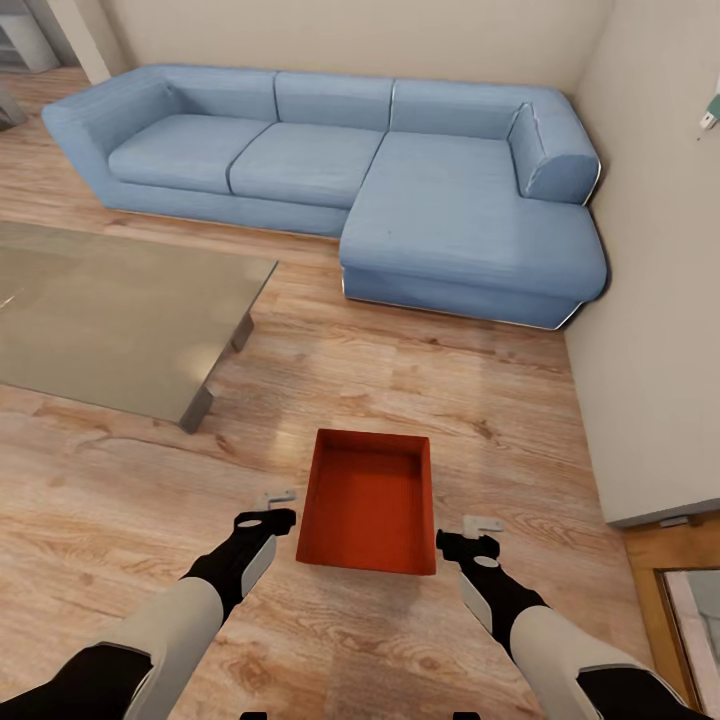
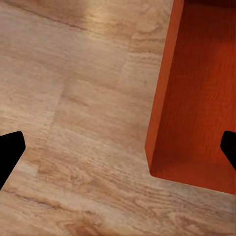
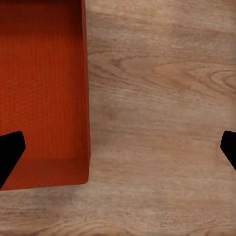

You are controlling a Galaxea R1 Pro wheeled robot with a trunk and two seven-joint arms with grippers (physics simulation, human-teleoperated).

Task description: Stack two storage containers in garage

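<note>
One box in reach: a red-orange box (image 1: 367, 503) sits open side up on the wood floor (image 1: 120, 500), between the two arms, in the living room.
Left gripper: the left gripper (image 1: 268, 508) hangs just beside the box's left wall, fingers spread wide, holding nothing; in its wrist view the spread fingertips straddle that wall (image 2: 160, 88).
Right gripper: the right gripper (image 1: 470, 535) hangs just beside the right wall, also spread and empty; its wrist view shows the wall (image 3: 86, 98) between its fingertips.
Step in hand: likely a two-armed pick-up of this box.
How to do it well: lower both grippers evenly so each takes its side wall, one finger inside and one outside, then close together and lift level.
Edges: thin, straight walls; a shallow bite may slip.
Open room: bare planks lie all round the box; the glass table (image 1: 110, 320) stands well apart on the left, the blue sofa (image 1: 400, 190) well ahead, the beige wall (image 1: 650, 330) on the right.
</note>
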